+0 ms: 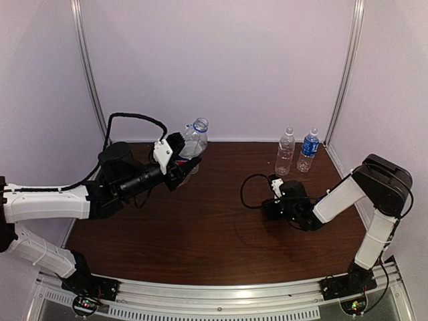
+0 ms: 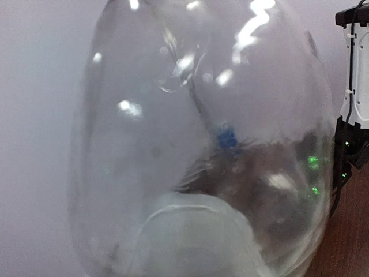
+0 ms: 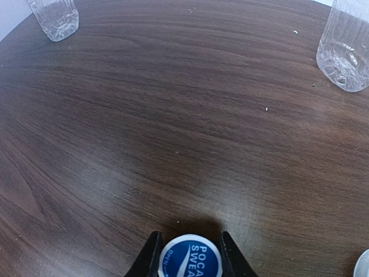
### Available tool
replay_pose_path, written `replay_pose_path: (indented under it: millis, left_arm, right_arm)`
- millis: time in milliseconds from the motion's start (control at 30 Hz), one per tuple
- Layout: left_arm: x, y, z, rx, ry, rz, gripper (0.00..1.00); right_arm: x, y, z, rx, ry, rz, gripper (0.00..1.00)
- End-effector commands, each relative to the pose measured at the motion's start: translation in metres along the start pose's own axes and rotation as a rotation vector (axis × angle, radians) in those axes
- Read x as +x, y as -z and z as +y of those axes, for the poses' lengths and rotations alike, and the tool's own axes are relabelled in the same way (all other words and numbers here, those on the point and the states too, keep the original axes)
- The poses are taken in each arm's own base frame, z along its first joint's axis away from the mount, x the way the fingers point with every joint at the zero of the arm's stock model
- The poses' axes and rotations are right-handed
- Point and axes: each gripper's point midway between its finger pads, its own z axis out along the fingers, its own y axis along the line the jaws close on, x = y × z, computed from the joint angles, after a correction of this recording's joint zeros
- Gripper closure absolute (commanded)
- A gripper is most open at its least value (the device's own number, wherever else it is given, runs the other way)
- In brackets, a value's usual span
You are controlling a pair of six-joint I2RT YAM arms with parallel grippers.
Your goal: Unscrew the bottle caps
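My left gripper (image 1: 182, 162) is shut on a plain clear bottle (image 1: 192, 144) and holds it tilted above the back left of the table. The bottle's neck (image 1: 200, 125), with a bluish ring, points up. The bottle fills the left wrist view (image 2: 196, 144) and hides the fingers there. My right gripper (image 1: 273, 186) is low over the table, shut on a white cap with a blue centre (image 3: 190, 258). In the right wrist view the gripper (image 3: 189, 235) holds it between both fingers. A clear bottle (image 1: 285, 152) and a blue-label bottle (image 1: 308, 150) stand at the back right.
The dark wooden table (image 1: 214, 234) has purple walls close behind and beside it. Two bottle bases show in the right wrist view, one at the top left (image 3: 55, 17) and one at the top right (image 3: 346, 52). A pale round object (image 3: 364, 266) lies at that view's bottom right corner.
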Motion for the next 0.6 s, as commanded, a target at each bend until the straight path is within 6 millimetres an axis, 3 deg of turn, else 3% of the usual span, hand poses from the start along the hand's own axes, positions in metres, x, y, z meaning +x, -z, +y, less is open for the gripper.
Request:
replay_pose_path:
  millis: [0,133,200,333,433,500,567]
  left_arm:
    - [-0.006,-0.001,0.006,-0.024,-0.016,-0.016,0.59]
    - [-0.005,-0.003,0.005,-0.017,-0.015,-0.016,0.59]
    - [-0.007,-0.003,0.005,-0.013,-0.015,-0.02,0.59]
    - [-0.005,-0.004,0.003,-0.002,-0.016,-0.018,0.59]
    - [-0.006,-0.004,-0.001,0.016,-0.016,-0.02,0.59]
    - [-0.005,-0.005,-0.005,0.041,-0.016,-0.021,0.59]
    - [-0.006,-0.006,-0.012,0.077,-0.014,-0.033,0.59]
  right_arm:
    - [0.012,0.0,-0.005,0.026,-0.002,0.048,0.66]
    - [0.007,0.004,-0.001,0.016,-0.003,0.077,0.39]
    - [0.0,0.008,0.0,0.019,0.002,0.085,0.03]
    - [-0.033,0.023,0.009,0.006,0.025,0.059,0.0]
    - [-0.075,0.045,0.025,-0.049,0.079,0.007,0.0]
    - [-0.108,0.067,0.053,-0.186,0.159,-0.039,0.01]
    - [-0.138,0.104,0.095,-0.417,0.259,-0.101,0.05]
